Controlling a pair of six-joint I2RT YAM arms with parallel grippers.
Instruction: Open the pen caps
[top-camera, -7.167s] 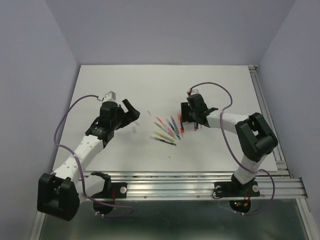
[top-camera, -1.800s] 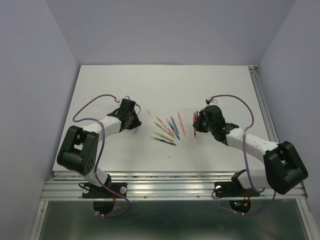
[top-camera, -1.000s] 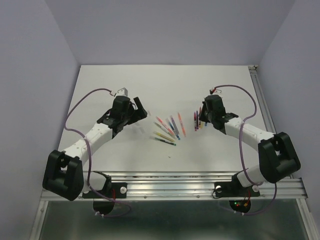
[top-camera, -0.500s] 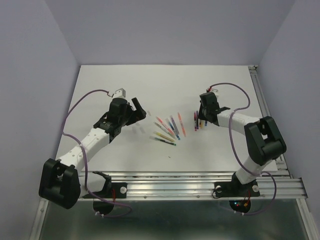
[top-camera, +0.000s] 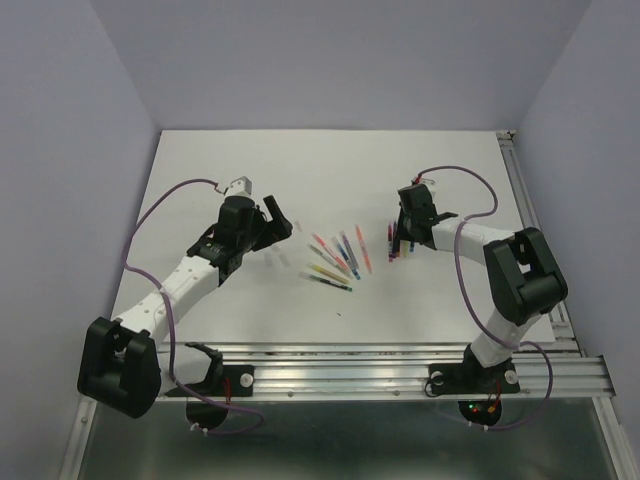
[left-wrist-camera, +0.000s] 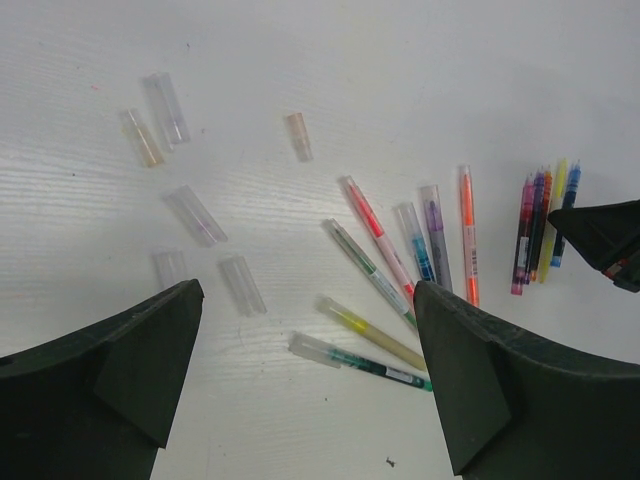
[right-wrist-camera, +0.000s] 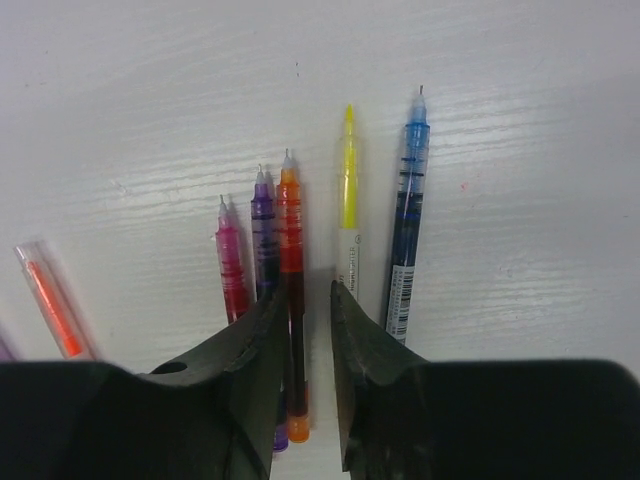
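Six loose pen caps (left-wrist-camera: 196, 214) lay scattered on the table (top-camera: 250, 160) (short, pale, see-through tubes, one faintly orange and one faintly yellow). Seven fanned pens (left-wrist-camera: 437, 232) lay near them: one red, two green, one teal, one purple, one orange, one yellow. Off to one side were five bare-tipped pens (right-wrist-camera: 290, 250), laid side by side: one pink, one purple, one orange, one yellow, one blue. That made twelve pens in all. Two robot arms (top-camera: 190, 275) reached over the table.
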